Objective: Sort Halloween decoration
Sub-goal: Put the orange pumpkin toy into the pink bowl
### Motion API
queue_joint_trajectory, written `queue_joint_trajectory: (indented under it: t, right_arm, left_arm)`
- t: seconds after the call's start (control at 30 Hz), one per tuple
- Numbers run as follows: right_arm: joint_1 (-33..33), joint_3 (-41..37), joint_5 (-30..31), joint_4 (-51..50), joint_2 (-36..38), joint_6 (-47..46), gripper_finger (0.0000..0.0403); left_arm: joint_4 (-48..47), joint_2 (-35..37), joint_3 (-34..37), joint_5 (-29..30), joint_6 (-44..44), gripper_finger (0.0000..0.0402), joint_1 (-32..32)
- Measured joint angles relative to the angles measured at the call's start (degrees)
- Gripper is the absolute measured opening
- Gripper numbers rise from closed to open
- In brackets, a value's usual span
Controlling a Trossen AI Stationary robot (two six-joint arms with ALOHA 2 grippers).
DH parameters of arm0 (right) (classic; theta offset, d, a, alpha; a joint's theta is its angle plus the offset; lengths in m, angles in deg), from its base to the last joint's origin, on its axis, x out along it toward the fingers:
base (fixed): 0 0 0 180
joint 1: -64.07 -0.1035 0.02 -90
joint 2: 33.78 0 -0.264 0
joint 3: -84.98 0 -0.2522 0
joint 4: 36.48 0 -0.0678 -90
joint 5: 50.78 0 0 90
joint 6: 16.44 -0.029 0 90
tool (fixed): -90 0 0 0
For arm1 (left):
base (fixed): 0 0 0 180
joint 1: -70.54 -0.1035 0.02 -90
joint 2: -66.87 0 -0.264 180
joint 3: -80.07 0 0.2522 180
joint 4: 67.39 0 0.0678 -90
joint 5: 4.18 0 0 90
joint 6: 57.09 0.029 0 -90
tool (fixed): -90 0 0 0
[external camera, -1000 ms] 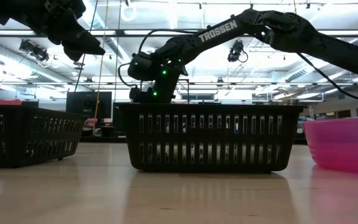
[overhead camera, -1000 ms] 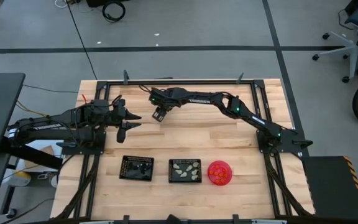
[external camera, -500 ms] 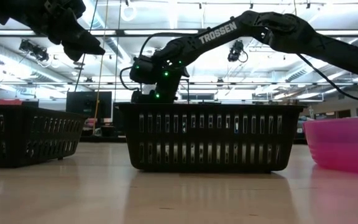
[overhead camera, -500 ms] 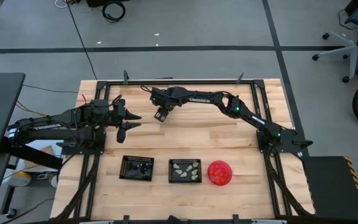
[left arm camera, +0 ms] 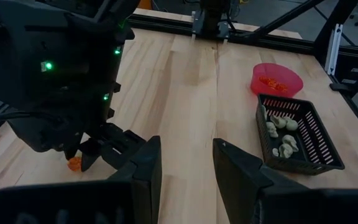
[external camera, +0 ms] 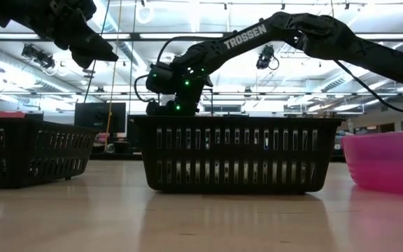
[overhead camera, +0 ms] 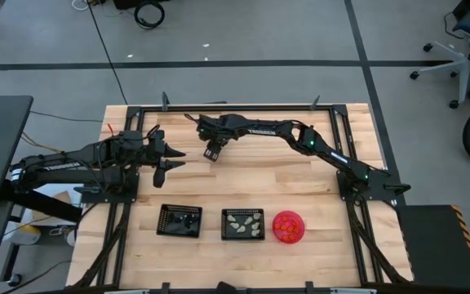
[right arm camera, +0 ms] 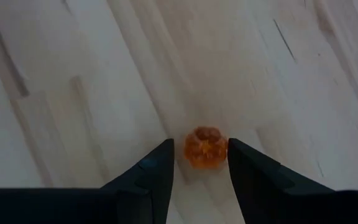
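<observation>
An orange trinket lies on the bare wooden table, towards the far side, directly between the fingertips of the right gripper. The right arm reaches across from its base at the right edge, elbow bent, wrist angled downward. Its fingers stand narrowly parted on either side of the trinket; contact cannot be confirmed. The left gripper hangs above the table's left part, its arm extended level, fingers apart and holding nothing. Near the front edge stand two black mesh trays, one with dark pieces, one with pale pieces, and a pink bowl with orange pieces.
</observation>
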Motion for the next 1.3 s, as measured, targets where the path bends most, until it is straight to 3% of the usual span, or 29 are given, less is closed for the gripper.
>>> queue_joint_trajectory:
  t: [0.43,0.83,1.3]
  right_arm:
    - [0.2,0.0,-1.5,0.9,0.0,1.7,0.0153]
    - [0.0,-1.0,-1.8,1.5,0.0,5.1,0.0108]
    - [-0.4,-0.1,-2.0,0.1,0.0,7.1,0.0104]
  left_arm:
    - [0.0,0.0,0.0,0.0,0.0,0.0116,0.0]
    - [0.0,0.0,0.0,0.0,0.0,0.0116,0.0]
    - [0.0,0.0,0.0,0.0,0.0,0.0116,0.0]
